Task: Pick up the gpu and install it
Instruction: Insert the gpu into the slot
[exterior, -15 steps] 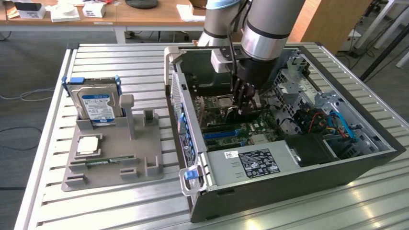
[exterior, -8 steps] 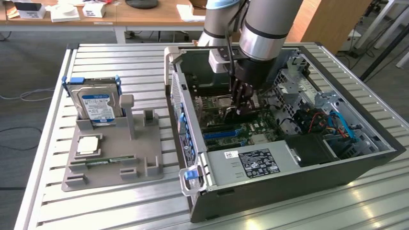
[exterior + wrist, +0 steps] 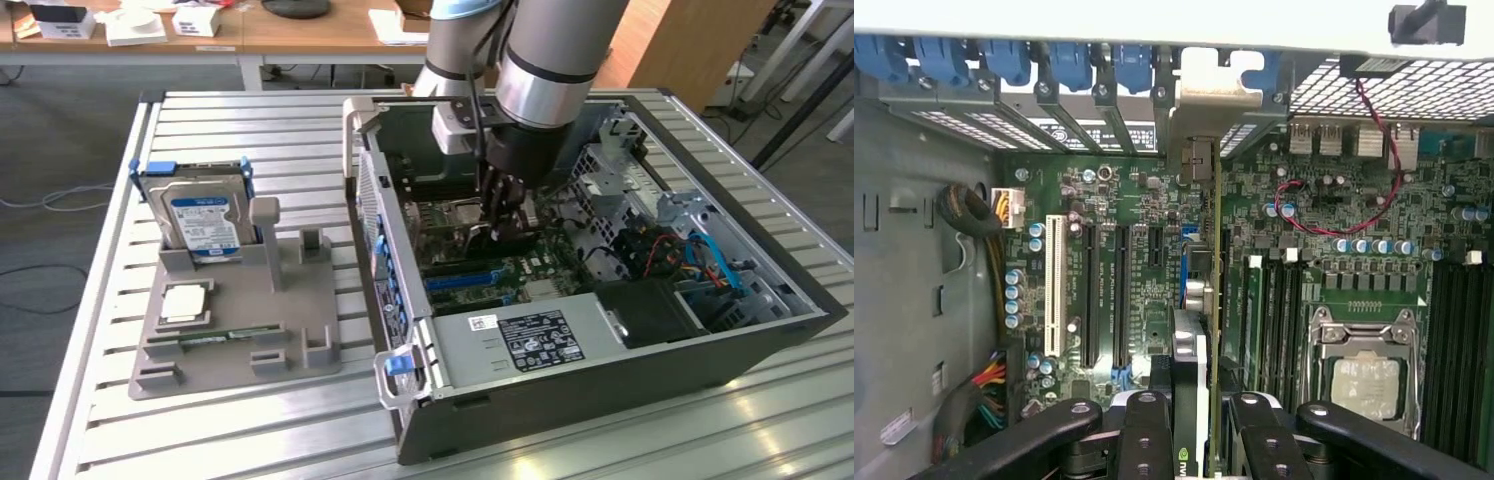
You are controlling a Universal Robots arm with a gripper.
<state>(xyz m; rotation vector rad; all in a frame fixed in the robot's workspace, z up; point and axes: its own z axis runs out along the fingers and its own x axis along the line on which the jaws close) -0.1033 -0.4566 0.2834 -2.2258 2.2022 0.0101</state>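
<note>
Gripper point(image 3: 505, 218) is down inside the computer case point(image 3: 574, 385), fingers point(image 3: 1144, 435) clamped on the gpu point(image 3: 1215, 230). Card stands on edge over the case's motherboard point(image 3: 1139, 190), bracket end at the case's rear slot wall. Seated or not: can't tell. Hard drive point(image 3: 203, 215) is upright in grey holder point(image 3: 234, 345), outside the case.

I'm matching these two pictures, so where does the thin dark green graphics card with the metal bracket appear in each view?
Exterior view: inside the open grey computer case, beneath the black gripper, largely hidden by it.
Wrist view: the thin dark green graphics card stands edge-on between the gripper's fingers, its metal bracket end toward the slot wall.
Shared landmark: the row of blue plastic clips along that wall.
</note>
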